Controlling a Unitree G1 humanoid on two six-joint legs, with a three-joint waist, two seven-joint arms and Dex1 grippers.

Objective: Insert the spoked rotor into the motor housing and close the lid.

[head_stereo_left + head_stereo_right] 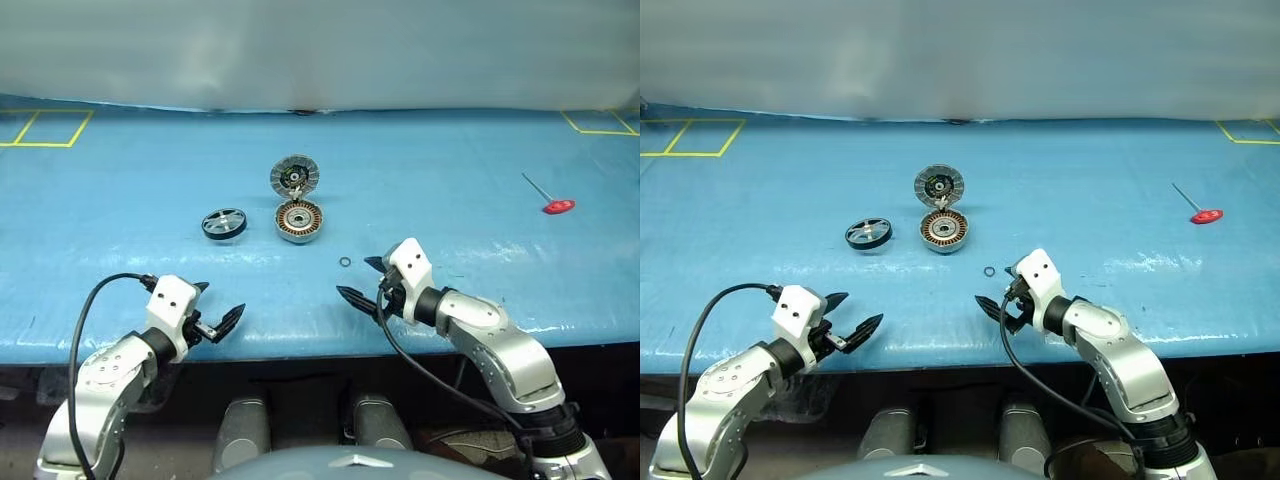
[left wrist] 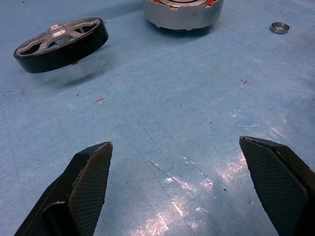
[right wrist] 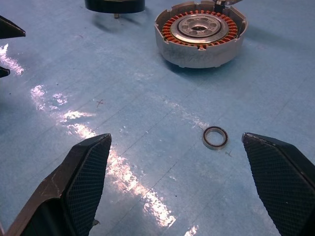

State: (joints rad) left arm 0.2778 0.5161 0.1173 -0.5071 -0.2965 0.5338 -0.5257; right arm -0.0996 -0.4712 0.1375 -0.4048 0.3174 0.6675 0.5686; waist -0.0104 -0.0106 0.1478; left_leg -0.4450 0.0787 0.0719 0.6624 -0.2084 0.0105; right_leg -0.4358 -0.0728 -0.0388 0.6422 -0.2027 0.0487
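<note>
While the spoked rotor (image 1: pixel 224 223) lies untouched on the blue table mat (image 1: pixel 450 170), just to the left of the motor housing (image 1: pixel 299 221), I judge the job as not yet begun. I see the housing sitting upright with its copper windings exposed, and the lid (image 1: pixel 295 177) standing open behind it, hinged at the far rim, ribbed face toward me. A small metal ring (image 1: pixel 345 262) rests on the mat between the housing and my right gripper (image 1: pixel 362 281); a red-handled tool (image 1: pixel 551 198) lies well off to the right.

Both grippers hover near the front edge of the table, spread wide and holding nothing. My left gripper (image 1: pixel 214 307) faces the rotor, well short of it.

My worries from here: the rotor is flat and low, so I expect a shallow pinch on the black rim could slip or tip it. It seems to perch on a short stub underneath, which may let it rock when touched. Lowered off-centre, it could jam against the windings. A careless sweep of the right arm might knock the loose ring, or bump the lid shut before the rotor is seated.
</note>
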